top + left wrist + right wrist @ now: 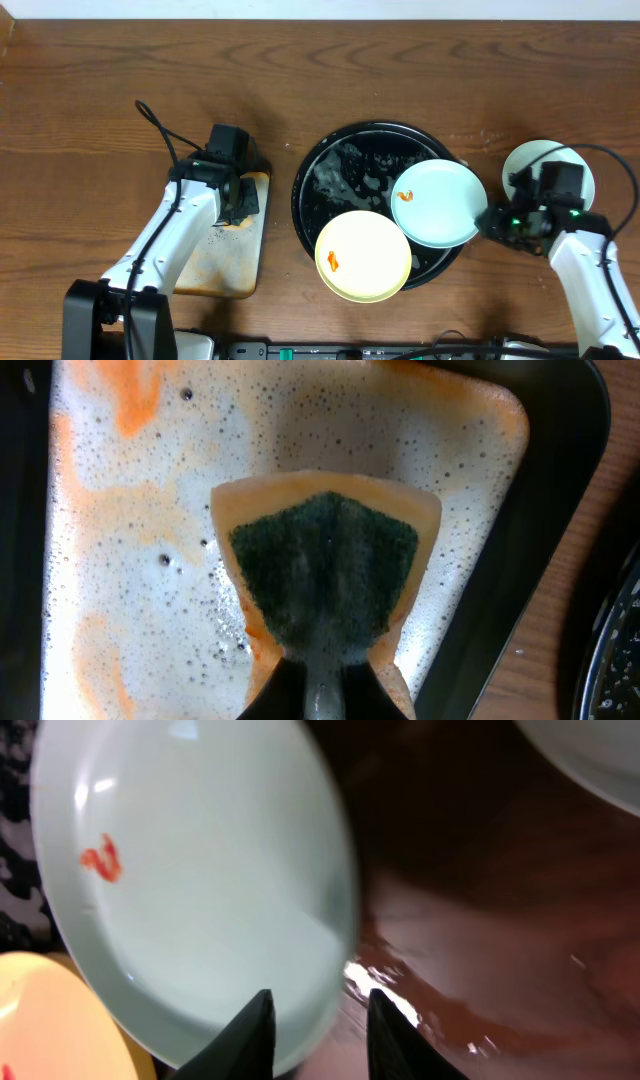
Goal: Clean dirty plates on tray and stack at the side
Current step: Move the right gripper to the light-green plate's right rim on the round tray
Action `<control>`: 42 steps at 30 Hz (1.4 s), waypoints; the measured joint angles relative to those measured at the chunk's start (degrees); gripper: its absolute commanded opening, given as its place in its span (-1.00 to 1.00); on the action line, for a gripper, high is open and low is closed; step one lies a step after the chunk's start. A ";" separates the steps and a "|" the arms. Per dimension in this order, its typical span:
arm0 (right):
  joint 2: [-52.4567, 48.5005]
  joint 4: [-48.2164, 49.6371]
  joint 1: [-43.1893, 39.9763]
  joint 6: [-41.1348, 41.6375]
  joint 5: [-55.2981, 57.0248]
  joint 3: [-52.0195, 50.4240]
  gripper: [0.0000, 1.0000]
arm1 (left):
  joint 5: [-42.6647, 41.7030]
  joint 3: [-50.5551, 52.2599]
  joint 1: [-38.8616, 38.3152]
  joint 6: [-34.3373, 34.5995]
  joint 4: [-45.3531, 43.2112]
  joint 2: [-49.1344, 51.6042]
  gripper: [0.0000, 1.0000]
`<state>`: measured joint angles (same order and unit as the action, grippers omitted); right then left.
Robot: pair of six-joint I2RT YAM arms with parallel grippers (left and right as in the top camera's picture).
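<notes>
A pale blue-green plate (pixel 438 203) (pixel 200 880) with an orange smear lies on the right side of the round black tray (pixel 330 170), overhanging its rim. A pale yellow plate (pixel 362 256) (pixel 50 1020), also smeared, sits at the tray's front. Another pale plate (pixel 535 160) (pixel 590 755) rests on the table to the right. My right gripper (pixel 487 219) (pixel 318 995) straddles the blue-green plate's right rim, with one finger over the plate, the other beside it and a gap showing. My left gripper (pixel 240 195) (pixel 325 660) is shut on a green-and-orange sponge (pixel 325 565).
The sponge is over a rectangular metal tray (pixel 225 265) (pixel 120 560) with a speckled, orange-stained surface, left of the black tray. Soapy residue covers the black tray's back part (pixel 350 165). Bare wooden table (pixel 100 90) surrounds both trays.
</notes>
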<state>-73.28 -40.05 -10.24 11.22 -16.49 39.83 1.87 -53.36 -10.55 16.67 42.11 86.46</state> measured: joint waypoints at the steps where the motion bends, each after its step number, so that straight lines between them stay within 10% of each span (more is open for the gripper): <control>1: 0.00 1.22 1.36 0.15 0.24 -0.15 -0.55 | 0.00 0.00 0.00 -0.02 0.00 0.00 -0.86; 15: -2.32 11.87 8.57 -0.52 6.12 -0.17 -0.88 | -0.20 0.00 0.00 -0.04 0.04 0.00 -0.86; 23: -2.08 0.39 8.57 0.07 6.99 3.45 -0.31 | -1.09 0.00 0.00 -0.44 0.07 0.00 -0.86; 30: -1.53 -7.28 8.57 3.85 11.28 5.62 -0.33 | -1.51 0.00 0.00 -0.44 0.04 0.00 -0.86; 42: -8.13 9.03 8.55 5.01 13.00 -0.66 -0.61 | -1.51 0.00 0.00 -0.44 0.04 0.00 -0.85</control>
<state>-81.41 -31.03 -1.69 16.23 -3.49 39.18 0.36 -53.36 -10.55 16.23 42.15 86.46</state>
